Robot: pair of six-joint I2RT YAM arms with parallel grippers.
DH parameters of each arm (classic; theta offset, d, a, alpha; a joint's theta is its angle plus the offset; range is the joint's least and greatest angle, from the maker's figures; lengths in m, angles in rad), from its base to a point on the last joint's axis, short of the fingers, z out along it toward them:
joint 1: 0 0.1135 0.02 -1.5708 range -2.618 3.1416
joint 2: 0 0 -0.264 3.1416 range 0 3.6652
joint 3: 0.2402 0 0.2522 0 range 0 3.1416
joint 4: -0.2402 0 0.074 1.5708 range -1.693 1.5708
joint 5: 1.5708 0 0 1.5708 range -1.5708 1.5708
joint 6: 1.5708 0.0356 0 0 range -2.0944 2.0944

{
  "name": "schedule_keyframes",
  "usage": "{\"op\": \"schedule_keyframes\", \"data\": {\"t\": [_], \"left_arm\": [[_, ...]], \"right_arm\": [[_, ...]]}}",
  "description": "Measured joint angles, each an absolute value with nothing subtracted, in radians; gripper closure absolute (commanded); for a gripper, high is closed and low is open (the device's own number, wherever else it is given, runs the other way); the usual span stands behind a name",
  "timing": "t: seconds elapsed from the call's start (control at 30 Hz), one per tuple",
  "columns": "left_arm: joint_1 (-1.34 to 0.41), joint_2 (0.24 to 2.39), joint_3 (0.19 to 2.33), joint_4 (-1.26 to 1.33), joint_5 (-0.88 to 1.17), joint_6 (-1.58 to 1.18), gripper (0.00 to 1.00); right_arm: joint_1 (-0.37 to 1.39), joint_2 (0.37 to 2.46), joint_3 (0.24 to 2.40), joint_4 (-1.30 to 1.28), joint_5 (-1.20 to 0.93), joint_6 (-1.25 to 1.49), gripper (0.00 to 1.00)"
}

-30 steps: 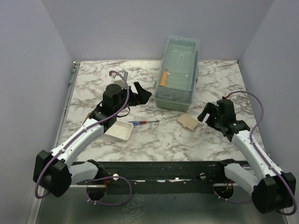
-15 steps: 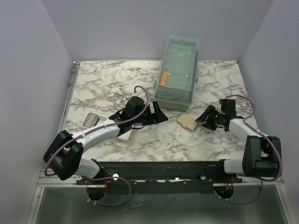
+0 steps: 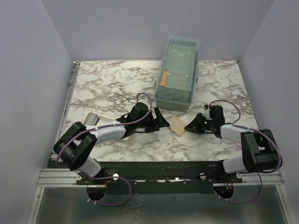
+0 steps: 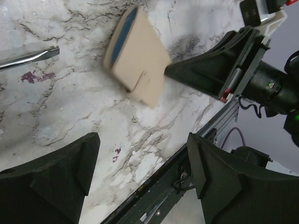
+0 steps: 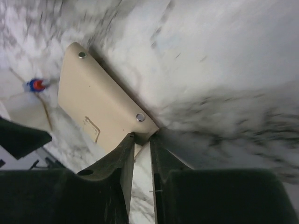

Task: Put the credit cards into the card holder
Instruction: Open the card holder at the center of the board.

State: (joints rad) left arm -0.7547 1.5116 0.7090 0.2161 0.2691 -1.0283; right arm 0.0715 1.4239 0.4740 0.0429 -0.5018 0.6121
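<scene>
— Where lay the small flat tan-brown folding card holder (image 3: 177, 125)?
— Near the marble table (image 3: 107, 84)'s middle. My right gripper (image 5: 141, 137) pinched its edge; my left gripper (image 4: 142, 140) gaped, empty, its camera alone showing the blue lining (image 4: 125, 32).

A lab robot cell: plain lavender walls (image 3: 117, 28) box in a marble-patterned table (image 3: 107, 79), with two arms (image 3: 105, 131) bolted to a metal rail (image 3: 159, 169).
</scene>
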Motion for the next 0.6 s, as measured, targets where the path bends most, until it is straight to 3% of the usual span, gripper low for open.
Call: {"op": "schedule_keyframes", "data": {"t": [0.07,0.27,0.43,0.6], "left_arm": [[-0.755,1.511,0.706,0.220,0.282,-1.016,0.18],[-0.739,1.444,0.723,0.116,0.293,-0.906,0.13],[-0.720,1.333,0.769,0.019,0.237,-0.794,0.10],[-0.685,1.264,0.797,-0.027,0.204,-0.752,0.09]], "right_arm": [[0.150,1.400,0.421,0.109,-0.515,0.671,0.76],[0.246,1.219,0.334,0.069,-0.453,0.765,0.52],[0.250,1.034,0.390,-0.127,-0.335,0.748,0.46],[0.336,1.021,0.494,-0.241,-0.220,0.720,0.38]]}}
